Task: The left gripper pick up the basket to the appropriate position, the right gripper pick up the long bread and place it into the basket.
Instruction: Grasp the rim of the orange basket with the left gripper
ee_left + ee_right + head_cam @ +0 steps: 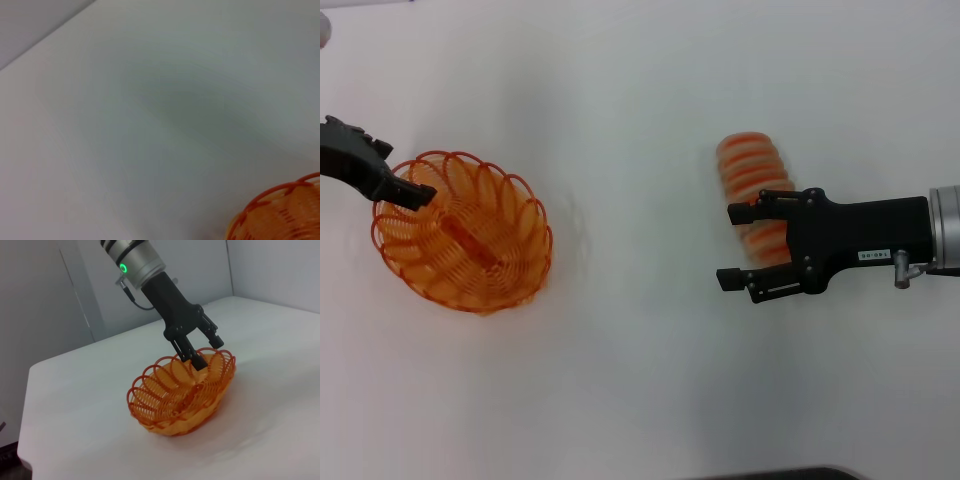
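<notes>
The orange wire basket [470, 245] sits on the white table at the left; it also shows in the right wrist view, basket [175, 400], and at the corner of the left wrist view, basket [285, 212]. My left gripper [408, 172] is at its far-left rim, open; in the right wrist view the left gripper [210, 354] has one finger inside the rim and one outside. The striped long bread [750, 165] lies at the right. My right gripper [725, 245] hovers open over the bread's near end, its fingers spread along the loaf's length.
The white table [640, 380] stretches between basket and bread. A dark edge shows at the bottom of the head view. Grey walls stand behind the table in the right wrist view.
</notes>
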`<act>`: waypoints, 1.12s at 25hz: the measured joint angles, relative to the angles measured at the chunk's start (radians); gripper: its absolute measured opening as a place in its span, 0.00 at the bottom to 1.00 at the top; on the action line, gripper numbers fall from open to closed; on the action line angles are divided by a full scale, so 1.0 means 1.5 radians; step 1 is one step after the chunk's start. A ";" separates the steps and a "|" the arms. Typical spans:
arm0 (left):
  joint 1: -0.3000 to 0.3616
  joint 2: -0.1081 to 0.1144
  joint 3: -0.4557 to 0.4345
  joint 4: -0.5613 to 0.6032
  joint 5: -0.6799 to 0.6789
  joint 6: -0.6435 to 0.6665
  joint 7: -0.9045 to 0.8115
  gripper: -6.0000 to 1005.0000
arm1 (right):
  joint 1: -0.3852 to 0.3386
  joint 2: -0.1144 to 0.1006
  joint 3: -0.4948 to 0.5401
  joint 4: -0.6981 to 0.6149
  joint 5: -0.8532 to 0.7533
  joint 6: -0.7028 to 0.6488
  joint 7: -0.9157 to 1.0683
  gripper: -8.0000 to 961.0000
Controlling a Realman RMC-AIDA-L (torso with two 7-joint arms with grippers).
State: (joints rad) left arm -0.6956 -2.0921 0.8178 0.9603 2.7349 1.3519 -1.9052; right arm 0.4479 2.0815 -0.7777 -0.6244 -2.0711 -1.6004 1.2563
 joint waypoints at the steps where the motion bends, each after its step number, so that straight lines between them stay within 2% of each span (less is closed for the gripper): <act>1: 0.000 -0.002 0.001 -0.001 0.001 -0.003 0.000 0.87 | 0.000 0.000 0.000 0.000 0.000 0.000 0.000 0.97; 3: 0.000 -0.005 0.004 -0.002 0.002 -0.006 0.000 0.87 | 0.000 0.000 0.000 0.000 0.000 0.003 0.000 0.97; 11: 0.004 -0.019 0.014 0.004 0.032 -0.022 0.000 0.71 | 0.000 0.001 0.000 0.001 0.001 0.003 0.000 0.97; 19: 0.002 -0.027 0.021 0.015 0.041 -0.014 -0.011 0.55 | 0.000 0.001 0.002 0.001 0.001 0.006 0.000 0.97; 22: 0.001 -0.025 0.018 0.020 0.039 0.002 -0.024 0.33 | 0.000 0.001 0.011 0.001 0.001 0.007 0.000 0.97; 28: -0.004 -0.027 0.019 0.033 0.040 0.023 -0.069 0.22 | 0.003 0.001 0.017 0.002 0.001 0.007 0.000 0.97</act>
State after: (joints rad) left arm -0.7015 -2.1323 0.8461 1.0098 2.7955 1.3871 -2.0088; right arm 0.4522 2.0832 -0.7523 -0.6218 -2.0692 -1.5901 1.2559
